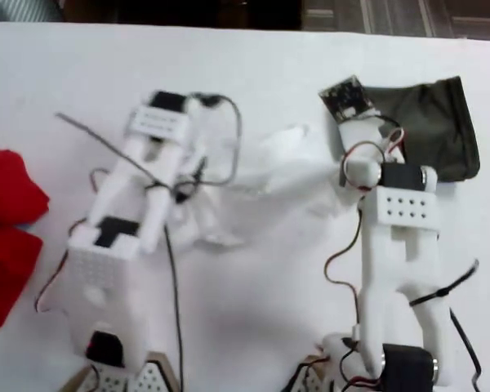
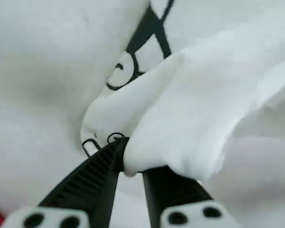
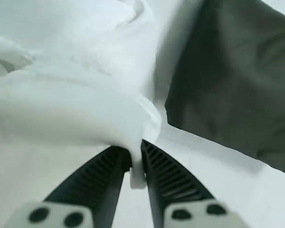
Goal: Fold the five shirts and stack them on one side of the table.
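Observation:
A white shirt point(image 1: 265, 167) lies crumpled mid-table between the two arms, hard to tell from the white table. My left gripper point(image 2: 132, 159) is shut on a thick fold of the white shirt point(image 2: 190, 118), whose black print shows just beyond. My right gripper point(image 3: 137, 164) is shut on a thin edge of the white shirt point(image 3: 71, 95). In the high view the left arm point(image 1: 143, 175) stands at centre left and the right arm point(image 1: 392, 212) at right. A dark green folded shirt point(image 1: 433, 126) lies at the far right, beside the right gripper.
A red shirt point(image 1: 8, 224) lies bunched at the table's left edge. The dark green shirt point(image 3: 237, 80) sits close beside the right gripper. Cables hang off both arms. The table's far edge point(image 1: 245, 26) runs along the top.

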